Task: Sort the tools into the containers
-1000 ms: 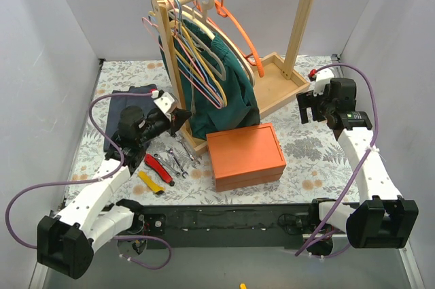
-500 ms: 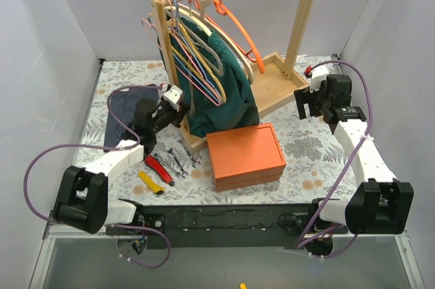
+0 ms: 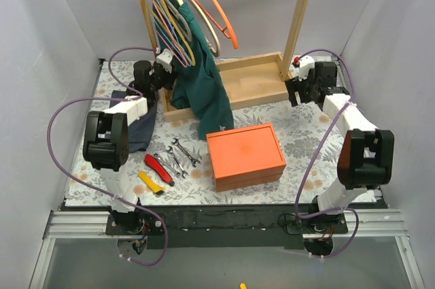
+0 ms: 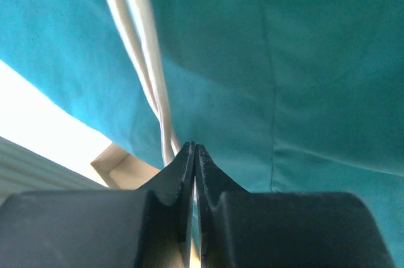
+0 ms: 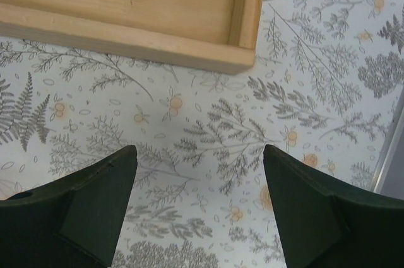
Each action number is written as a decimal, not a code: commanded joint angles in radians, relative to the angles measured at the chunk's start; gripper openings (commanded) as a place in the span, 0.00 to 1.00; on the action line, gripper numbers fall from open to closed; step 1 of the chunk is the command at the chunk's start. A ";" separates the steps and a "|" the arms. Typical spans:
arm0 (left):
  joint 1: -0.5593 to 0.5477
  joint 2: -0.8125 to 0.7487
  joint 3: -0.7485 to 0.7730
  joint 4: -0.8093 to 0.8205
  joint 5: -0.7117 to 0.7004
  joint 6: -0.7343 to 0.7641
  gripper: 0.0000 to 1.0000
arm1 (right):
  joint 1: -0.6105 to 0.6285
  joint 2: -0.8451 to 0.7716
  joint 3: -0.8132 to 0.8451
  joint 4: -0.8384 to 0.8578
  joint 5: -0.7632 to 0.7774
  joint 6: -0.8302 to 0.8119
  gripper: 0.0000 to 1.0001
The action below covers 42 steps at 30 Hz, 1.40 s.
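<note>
The orange box [image 3: 245, 155] with its drawers sits shut at the table's near middle. Left of it lie red-and-black pliers [image 3: 158, 168], a yellow-handled tool [image 3: 150, 182] and several silver wrenches [image 3: 181, 154]. My left gripper [image 3: 165, 75] is far back at the clothes rack's left post, well away from the tools. In the left wrist view its jaws [image 4: 194, 147] are shut, pressed close to a teal garment [image 4: 303, 60] and white hanger wires [image 4: 142, 47]. My right gripper [image 3: 293, 89] is open and empty over the tablecloth [image 5: 199, 149], beside the rack's wooden tray [image 5: 126, 34].
The clothes rack with its wooden tray base [image 3: 255, 88], coloured hangers [image 3: 173, 10] and hanging teal garment [image 3: 204, 92] stands at the back. A dark blue cloth [image 3: 139, 129] lies at the left under my left arm. White walls close in both sides.
The clothes rack has slid toward the back of the table. Both arms have stretched out with it, the left to the rack's left post, the right to the tray's right end.
</note>
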 commanded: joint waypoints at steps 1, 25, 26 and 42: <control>0.030 0.113 0.184 -0.033 -0.037 0.028 0.00 | 0.002 0.105 0.130 0.060 -0.092 -0.037 0.87; 0.099 -0.166 -0.223 -0.283 0.041 -0.326 0.00 | 0.034 0.366 0.266 0.043 -0.154 -0.037 0.77; 0.099 -0.145 -0.191 -0.283 0.037 -0.328 0.00 | 0.034 0.372 0.269 0.046 -0.148 -0.034 0.75; 0.101 0.145 -0.046 -0.208 -0.117 -0.435 0.00 | 0.067 0.551 0.388 0.078 -0.082 0.006 0.24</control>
